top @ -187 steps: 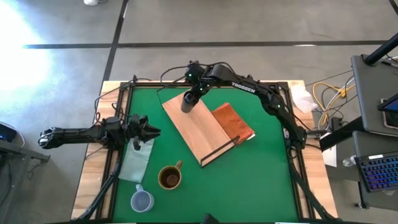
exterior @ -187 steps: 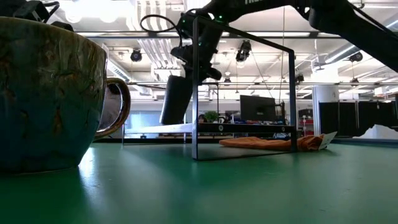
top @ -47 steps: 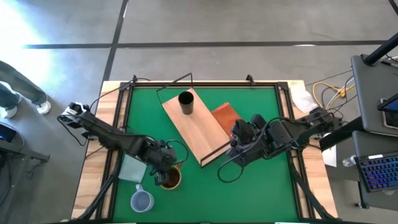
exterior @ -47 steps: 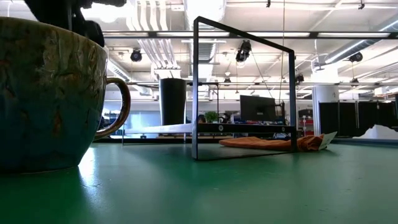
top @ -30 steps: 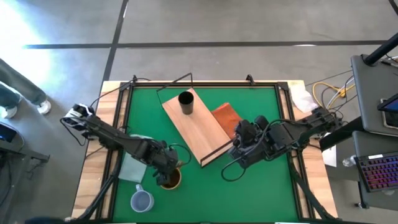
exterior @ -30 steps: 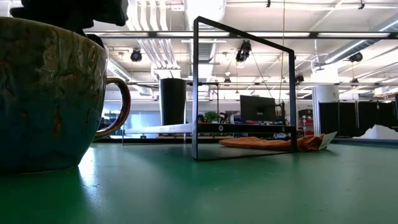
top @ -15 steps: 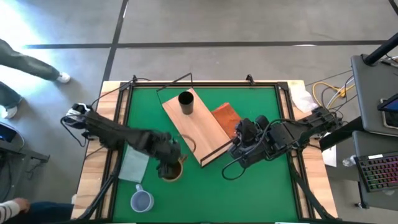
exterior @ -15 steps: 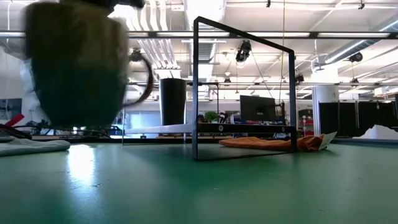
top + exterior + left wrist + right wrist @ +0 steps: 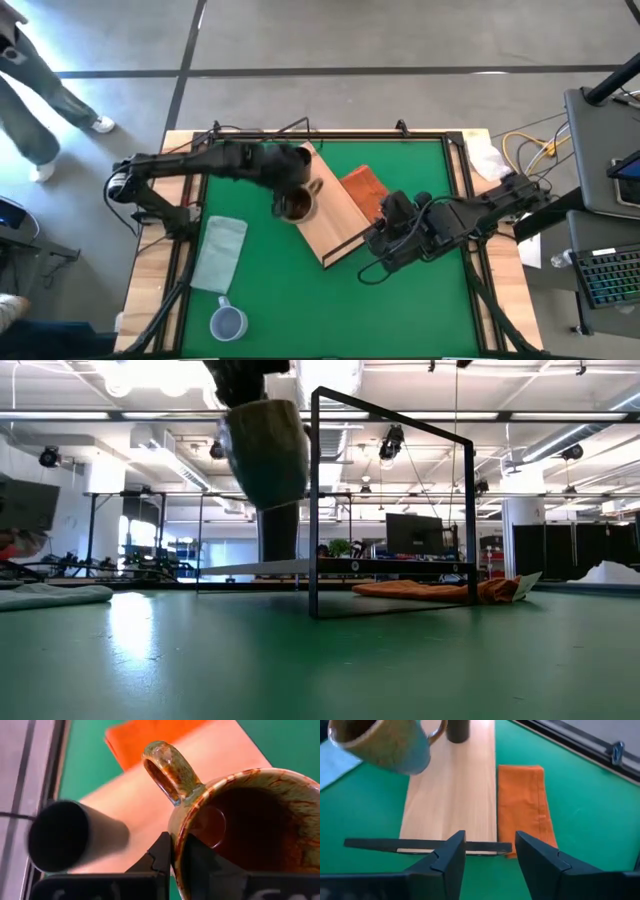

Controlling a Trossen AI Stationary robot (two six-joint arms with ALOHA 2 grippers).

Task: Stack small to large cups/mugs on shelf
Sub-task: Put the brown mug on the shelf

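From the high view, the left gripper [image 9: 285, 190] sat just above the centre of the frame, over the upper end of the shelf [image 9: 335, 222], carrying the brown mug [image 9: 296, 205] with its handle pointing right. The black cup was partly hidden under that arm here. The blue-grey cup [image 9: 228, 322] stood at the lower left on the green table [image 9: 400, 310], below the pale cloth [image 9: 220, 253]. The right gripper [image 9: 372, 245] lay right of centre, beside the shelf's lower end and the orange cloth [image 9: 366, 190]. A person [image 9: 35, 95] walked at the upper left, off the table.

The low view showed what the overhead one could not: the brown mug [image 9: 267, 450] hung clear in the air at the upper left of centre, well above the shelf board [image 9: 255, 567], with the black cup [image 9: 277, 535] standing upright on the board right below it. The shelf's wire frame [image 9: 315, 500] rose just to the right.

In the left wrist view, the gripper's fingers [image 9: 162, 852] pinched the mug's [image 9: 240, 820] rim, one inside and one outside, at the bottom centre. The black cup [image 9: 65, 835] appeared at the left, on the board.

The right wrist view had that gripper [image 9: 490, 852] with its fingers partly open and holding nothing, at the bottom centre. Beyond it lay the shelf [image 9: 455, 795], the orange cloth [image 9: 525, 805] to its right, the mug [image 9: 385, 742] aloft at the upper left, and the black cup [image 9: 458, 730] at the top edge.
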